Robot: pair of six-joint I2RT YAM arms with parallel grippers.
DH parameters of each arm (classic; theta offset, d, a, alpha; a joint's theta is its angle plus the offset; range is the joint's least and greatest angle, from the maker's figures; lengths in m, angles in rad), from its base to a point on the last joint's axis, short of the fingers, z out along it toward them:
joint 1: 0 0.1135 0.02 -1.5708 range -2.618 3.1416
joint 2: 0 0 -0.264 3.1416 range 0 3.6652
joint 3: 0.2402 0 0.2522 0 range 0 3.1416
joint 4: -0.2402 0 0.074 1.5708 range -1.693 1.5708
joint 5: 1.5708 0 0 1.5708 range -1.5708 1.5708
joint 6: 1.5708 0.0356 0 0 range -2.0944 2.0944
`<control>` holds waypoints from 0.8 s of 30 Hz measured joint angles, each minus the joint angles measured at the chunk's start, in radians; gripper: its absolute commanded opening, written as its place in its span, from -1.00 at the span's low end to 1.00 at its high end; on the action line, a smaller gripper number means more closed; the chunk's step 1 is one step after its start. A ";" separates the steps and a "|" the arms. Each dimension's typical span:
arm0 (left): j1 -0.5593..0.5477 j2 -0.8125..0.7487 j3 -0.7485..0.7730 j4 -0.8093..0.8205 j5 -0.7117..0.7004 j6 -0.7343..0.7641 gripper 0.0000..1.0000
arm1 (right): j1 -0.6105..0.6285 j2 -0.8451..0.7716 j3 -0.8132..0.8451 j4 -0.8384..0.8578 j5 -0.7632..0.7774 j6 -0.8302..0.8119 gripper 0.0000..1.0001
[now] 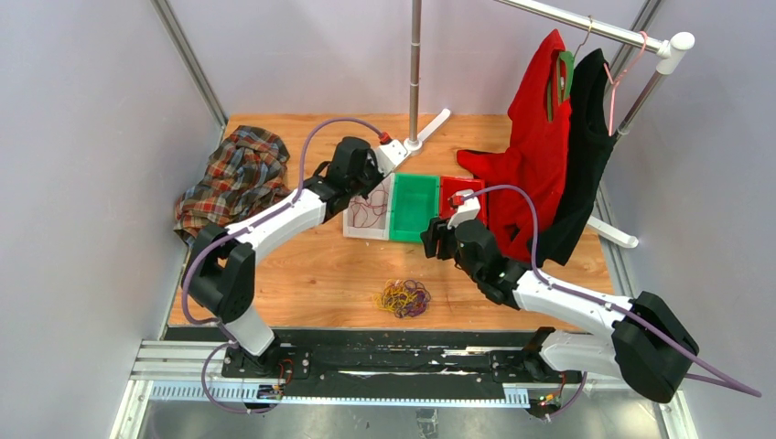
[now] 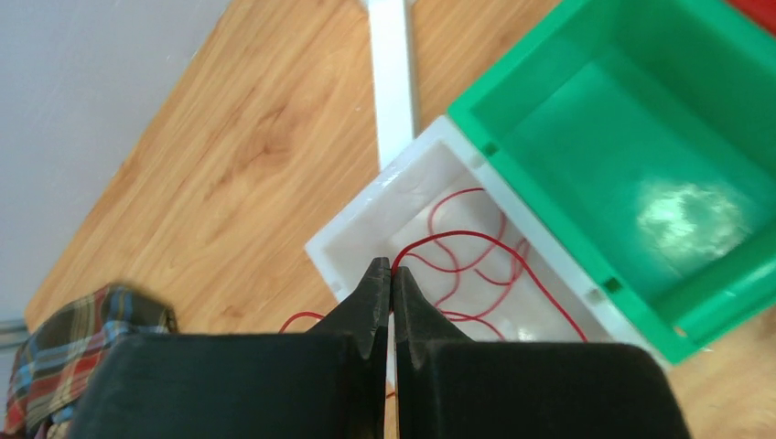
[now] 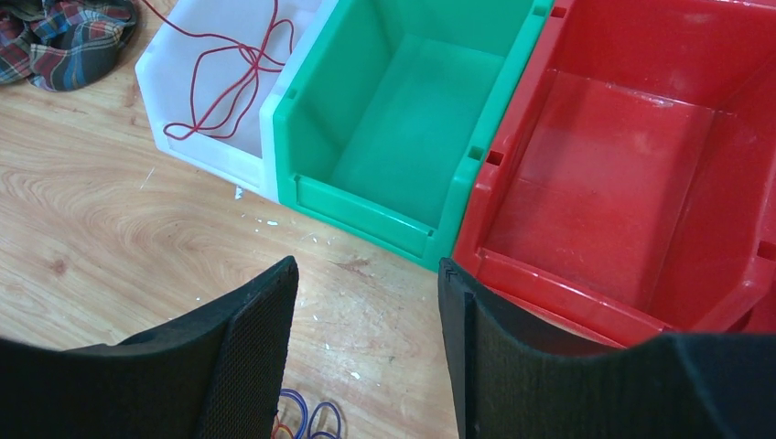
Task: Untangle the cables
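The left end effector (image 2: pixel 391 274) is pressed together, pinching a red cable (image 2: pixel 476 240). Its loops lie in the white bin (image 2: pixel 361 215), which touches the green bin's (image 2: pixel 549 101) left side. The right end effector (image 3: pixel 366 302) hangs spread just in front of the green bin. The other cables (image 1: pixel 404 297) sit bunched on the tabletop (image 1: pixel 302 274) further in front; the right wrist view cuts them off to a few purple loops.

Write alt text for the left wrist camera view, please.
The shut left gripper pinches a red cable that loops into a white bin. An empty green bin sits beside it on the wooden table; plaid cloth at lower left.
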 measured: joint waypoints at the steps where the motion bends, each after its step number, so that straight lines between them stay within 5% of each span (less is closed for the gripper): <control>1: 0.007 0.009 -0.003 0.014 -0.008 0.006 -0.99 | 0.000 0.000 0.000 -0.003 0.000 0.000 0.15; 18: 0.006 0.214 -0.026 0.156 -0.047 0.075 -0.99 | -0.036 -0.032 -0.003 -0.029 0.000 0.000 0.14; 24: -0.014 0.274 0.000 0.137 -0.074 0.097 -0.28 | -0.048 -0.063 -0.015 -0.039 0.000 0.000 0.14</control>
